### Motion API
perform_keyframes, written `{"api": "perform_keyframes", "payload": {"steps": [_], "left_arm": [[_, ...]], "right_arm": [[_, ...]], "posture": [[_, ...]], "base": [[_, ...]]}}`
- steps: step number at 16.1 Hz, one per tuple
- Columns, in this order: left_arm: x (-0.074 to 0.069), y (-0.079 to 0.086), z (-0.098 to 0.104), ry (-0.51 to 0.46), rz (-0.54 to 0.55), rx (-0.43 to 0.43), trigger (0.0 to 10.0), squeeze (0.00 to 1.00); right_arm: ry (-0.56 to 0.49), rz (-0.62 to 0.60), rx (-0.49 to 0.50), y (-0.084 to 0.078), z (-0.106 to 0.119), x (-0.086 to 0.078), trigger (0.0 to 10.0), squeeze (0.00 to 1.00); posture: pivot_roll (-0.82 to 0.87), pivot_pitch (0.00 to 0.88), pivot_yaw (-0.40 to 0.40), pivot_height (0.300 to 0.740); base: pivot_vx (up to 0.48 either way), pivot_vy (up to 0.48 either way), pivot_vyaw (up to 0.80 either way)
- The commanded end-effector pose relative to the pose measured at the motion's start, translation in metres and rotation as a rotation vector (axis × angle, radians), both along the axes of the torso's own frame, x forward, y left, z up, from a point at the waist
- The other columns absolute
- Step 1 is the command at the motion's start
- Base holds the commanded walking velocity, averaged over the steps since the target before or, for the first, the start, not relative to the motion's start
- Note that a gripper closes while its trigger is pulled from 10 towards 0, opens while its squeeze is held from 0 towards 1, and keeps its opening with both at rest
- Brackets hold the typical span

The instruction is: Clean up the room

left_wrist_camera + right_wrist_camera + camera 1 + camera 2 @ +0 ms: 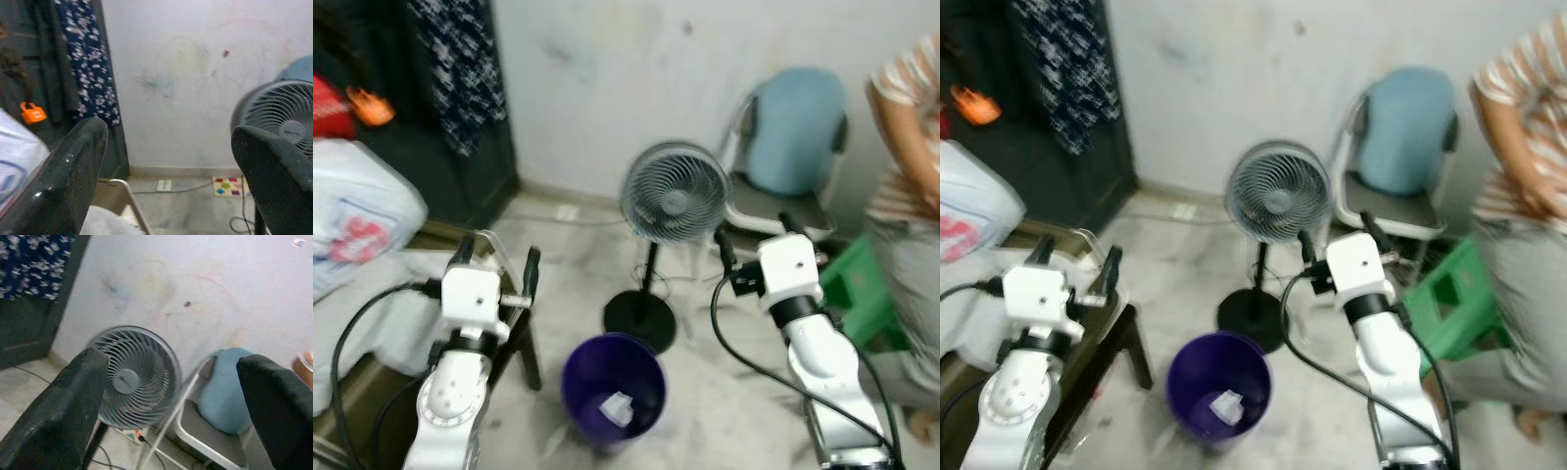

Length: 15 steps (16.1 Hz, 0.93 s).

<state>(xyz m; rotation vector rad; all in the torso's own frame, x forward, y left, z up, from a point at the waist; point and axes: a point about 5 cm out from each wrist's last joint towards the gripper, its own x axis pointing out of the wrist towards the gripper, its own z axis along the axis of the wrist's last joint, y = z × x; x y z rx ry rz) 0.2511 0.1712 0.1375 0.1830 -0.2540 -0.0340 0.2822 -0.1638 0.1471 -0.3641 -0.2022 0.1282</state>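
A purple bin [613,388] stands on the floor between my two arms, with a scrap of white paper [617,408] inside it. My left gripper [497,257] is raised to the left of the bin, open, with nothing between its fingers [73,166]. My right gripper [756,233] is raised to the right of the bin, close to the fan, also open and empty, its fingers [73,401] wide apart.
A grey pedestal fan [673,196] on a black base [640,315] stands just behind the bin. A chair with a blue cushion [796,132] is at the back right, a green stool [860,289] and a person [911,176] at the right. A small dark table [514,338] and white bag [357,220] are at the left.
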Motion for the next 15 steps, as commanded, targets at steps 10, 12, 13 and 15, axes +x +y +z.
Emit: {"api": "perform_keyframes", "payload": {"steps": [10, 12, 13, 15], "left_arm": [[0.007, 0.003, -0.002, 0.002, 0.113, 0.044, 10.0, 0.0], [0.006, 0.001, -0.002, -0.003, 0.099, 0.049, 10.0, 0.0], [0.006, 0.002, -0.002, -0.004, 0.106, 0.05, 10.0, 0.0], [0.006, 0.004, -0.001, -0.008, 0.126, 0.063, 10.0, 0.0]], "right_arm": [[-0.012, 0.139, 0.037, 0.026, 0.008, 0.003, 10.0, 0.0], [-0.022, 0.181, 0.039, 0.035, 0.011, 0.006, 10.0, 0.0], [-0.025, 0.189, 0.045, 0.038, 0.012, 0.008, 10.0, 0.0], [-0.031, 0.208, 0.059, 0.042, 0.015, 0.009, 10.0, 0.0]], "posture": [[-0.08, 0.0, -0.078, 0.74], [-0.08, 0.0, -0.081, 0.74], [-0.07, 0.0, -0.083, 0.74], [-0.07, 0.0, -0.081, 0.74]], "base": [[0.0, 0.0, 0.8], [0.0, 0.0, 0.8], [0.0, 0.0, 0.8], [0.0, 0.0, 0.8]]}}
